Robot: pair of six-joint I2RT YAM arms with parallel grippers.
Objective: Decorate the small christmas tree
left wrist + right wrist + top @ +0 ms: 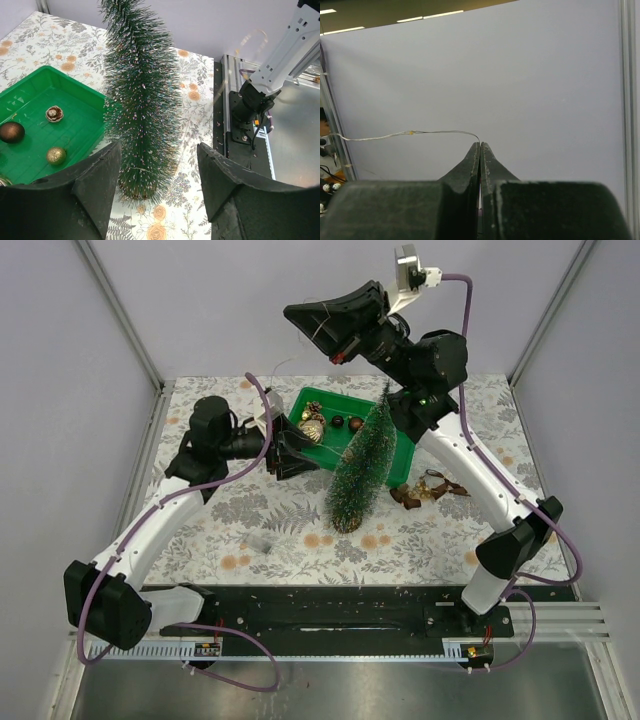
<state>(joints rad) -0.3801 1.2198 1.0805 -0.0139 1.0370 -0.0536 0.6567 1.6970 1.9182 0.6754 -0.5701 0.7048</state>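
Observation:
The small christmas tree (pixel 362 470) stands upright on its wooden base in the middle of the table, just in front of the green tray (pixel 345 395). It fills the centre of the left wrist view (pixel 142 100). My left gripper (pixel 290 455) is open and empty, held well above the table beside the tray, with its jaws facing the tree's lower part (pixel 159 146). My right gripper (pixel 292 312) is raised high above the tray. In the right wrist view it (pixel 480 144) is shut on a thin wire light string (pixel 420 132) that trails off to the left.
The tray (pixel 30 150) holds a brown ball (pixel 11 132), a gold ball (pixel 56 155) and a pinecone (pixel 54 113). A brown garland (pixel 430 490) lies right of the tree. A small grey item (pixel 262 543) lies front left. The right arm's base (pixel 250 105) stands on the rail.

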